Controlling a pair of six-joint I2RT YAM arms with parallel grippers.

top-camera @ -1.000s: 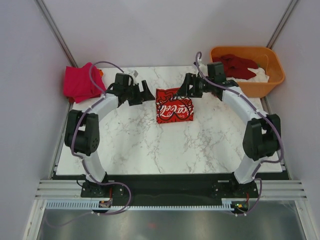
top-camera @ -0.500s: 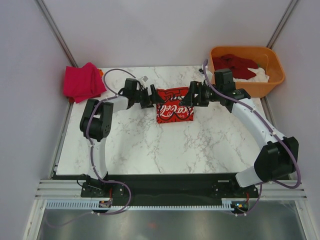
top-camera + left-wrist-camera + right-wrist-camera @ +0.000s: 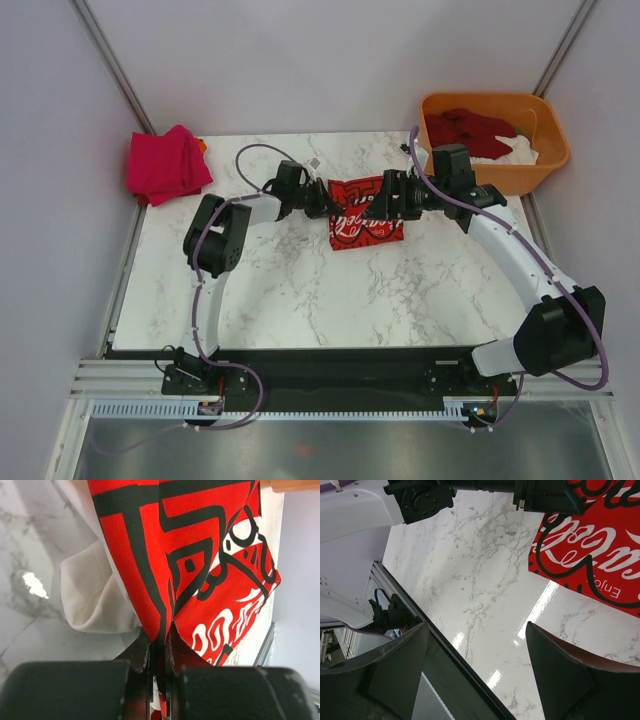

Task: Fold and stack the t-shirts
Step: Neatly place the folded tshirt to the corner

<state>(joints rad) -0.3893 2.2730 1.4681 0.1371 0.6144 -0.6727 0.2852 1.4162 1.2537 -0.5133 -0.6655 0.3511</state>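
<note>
The left end effector point(image 3: 159, 641) is pinched tight on the near edge of the folded red printed t-shirt point(image 3: 366, 217), which spreads away from its fingertips across the table point(image 3: 300, 285). The right end effector point(image 3: 477, 652) gapes wide and holds nothing, at the shirt's opposite side.

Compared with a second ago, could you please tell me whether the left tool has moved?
Yes. The left tool has moved right, away from the pink t-shirts, onto the red printed t-shirt.
</note>
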